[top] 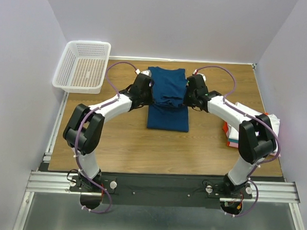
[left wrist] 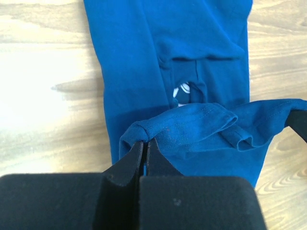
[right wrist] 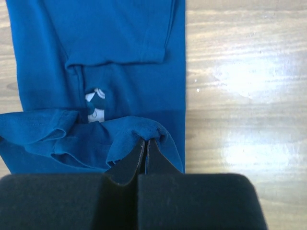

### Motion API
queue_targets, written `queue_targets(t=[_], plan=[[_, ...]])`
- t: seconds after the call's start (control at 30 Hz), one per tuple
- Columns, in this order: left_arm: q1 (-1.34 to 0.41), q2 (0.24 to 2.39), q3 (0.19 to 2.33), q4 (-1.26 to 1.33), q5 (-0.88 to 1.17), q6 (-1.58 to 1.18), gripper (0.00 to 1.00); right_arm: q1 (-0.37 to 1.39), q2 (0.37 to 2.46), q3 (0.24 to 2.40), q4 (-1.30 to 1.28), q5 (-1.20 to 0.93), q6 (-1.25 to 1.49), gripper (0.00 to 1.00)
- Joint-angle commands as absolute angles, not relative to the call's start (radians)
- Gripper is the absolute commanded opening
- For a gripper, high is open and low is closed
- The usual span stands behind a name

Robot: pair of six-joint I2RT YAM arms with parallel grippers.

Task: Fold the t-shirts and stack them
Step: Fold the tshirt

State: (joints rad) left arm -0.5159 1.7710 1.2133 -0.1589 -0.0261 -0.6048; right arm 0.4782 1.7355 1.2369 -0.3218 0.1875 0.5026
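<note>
The dark blue t-shirt (top: 167,113) lies lengthwise mid-table, its sleeves folded in. A sliver of its white print (left wrist: 181,91) shows through the folds, and the print (right wrist: 96,103) shows again in the right wrist view. My left gripper (left wrist: 145,140) is shut on the left corner of the shirt's lifted edge (left wrist: 192,124). My right gripper (right wrist: 145,140) is shut on the right corner of the same lifted edge (right wrist: 72,132). That edge hangs bunched between the two grippers over the shirt's middle. In the top view the left gripper (top: 150,94) and right gripper (top: 188,93) flank the shirt. Folded white and orange-red t-shirts (top: 231,133) are stacked at the right, partly hidden by my right arm.
A white mesh basket (top: 84,65) stands at the back left corner of the wooden table (top: 126,139). Pale walls close in the left, back and right sides. Bare wood lies on both sides of the blue shirt.
</note>
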Motion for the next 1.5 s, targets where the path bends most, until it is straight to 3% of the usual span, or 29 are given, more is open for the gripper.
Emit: queue_targets(t=[0.0,0.63,0.73,0.8,0.83,0.87,0.9,0.97,1.0,1.03,1.1,1.13,1.47], plan=[[-0.491,1.818,1.262,-0.155,-0.005,-0.571,0.0,0.451,1.785,1.289,-0.288,0.143,0.48,0.01],[-0.445,1.95,1.338,-0.134,0.078,-0.541,0.0,0.393,1.965,1.385,-0.272,0.081,0.471,0.02],[-0.437,1.96,1.341,-0.138,0.081,-0.541,0.0,0.388,1.989,1.397,-0.27,0.074,0.471,0.06],[-0.43,1.965,1.35,-0.144,0.091,-0.537,0.09,0.384,1.991,1.407,-0.27,0.078,0.472,0.11],[-0.43,1.959,1.35,-0.146,0.092,-0.535,0.18,0.383,1.988,1.407,-0.27,0.08,0.472,0.18],[-0.428,1.954,1.351,-0.146,0.095,-0.528,0.33,0.382,1.98,1.408,-0.27,0.081,0.472,0.2],[-0.429,1.947,1.351,-0.146,0.098,-0.523,0.4,0.383,1.974,1.41,-0.27,0.083,0.471,0.23],[-0.43,1.913,1.345,-0.14,0.103,-0.518,0.47,0.382,1.962,1.41,-0.272,0.078,0.451,0.32],[-0.428,1.901,1.339,-0.138,0.104,-0.517,0.52,0.382,1.95,1.408,-0.272,0.077,0.443,0.42],[-0.429,1.879,1.339,-0.146,0.107,-0.514,0.54,0.383,1.941,1.402,-0.272,0.078,0.436,0.65],[-0.43,1.856,1.338,-0.159,0.112,-0.505,0.54,0.382,1.904,1.387,-0.272,0.075,0.431,0.82],[-0.43,1.829,1.333,-0.166,0.12,-0.502,0.54,0.382,1.885,1.379,-0.272,0.051,0.428,1.0],[-0.443,1.473,1.085,-0.17,0.133,-0.545,0.56,0.4,1.551,1.12,-0.256,-0.13,0.416,1.0]])
